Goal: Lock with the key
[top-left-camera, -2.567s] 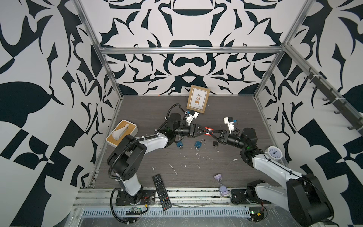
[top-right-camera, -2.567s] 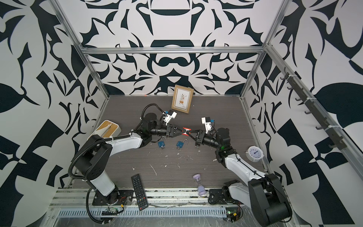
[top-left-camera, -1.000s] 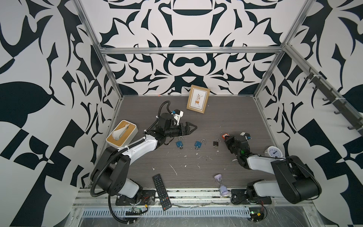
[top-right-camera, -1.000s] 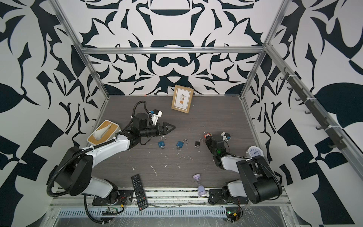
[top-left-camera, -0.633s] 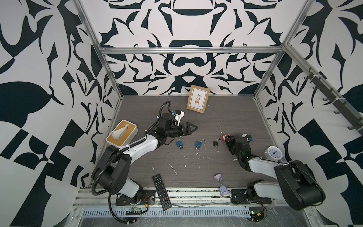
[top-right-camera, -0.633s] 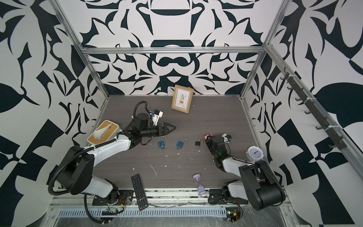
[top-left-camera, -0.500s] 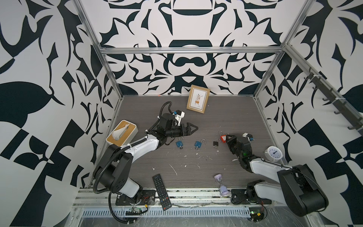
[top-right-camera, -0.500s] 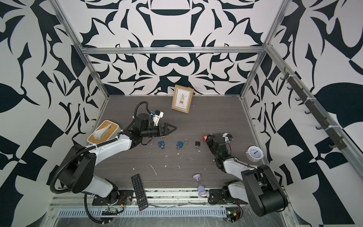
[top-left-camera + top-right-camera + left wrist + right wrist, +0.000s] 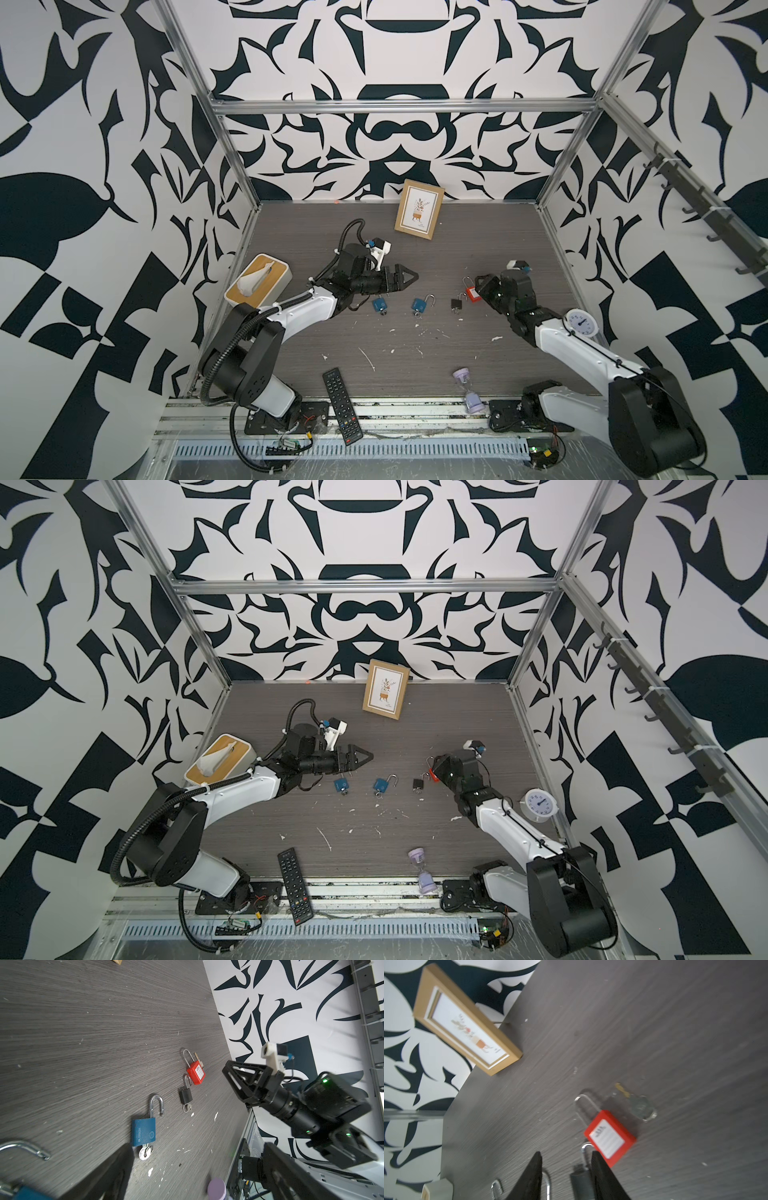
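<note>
Black-and-white patterned enclosure, dark wood-grain tabletop (image 9: 478,232). Both arms had drawn back from their earlier mid-table meeting. The left gripper (image 9: 409,279) hung spread wide and empty. The right gripper (image 9: 566,1155) stood part-open, holding nothing. The red padlock (image 9: 609,1138), formerly between them, now lay on the tabletop just ahead of the right gripper, shackle apparently seated. Its key (image 9: 638,1105) lay loose just beside it. Judged: this lock is done. The middle blue padlock (image 9: 143,1134) showed an open shackle.
</note>
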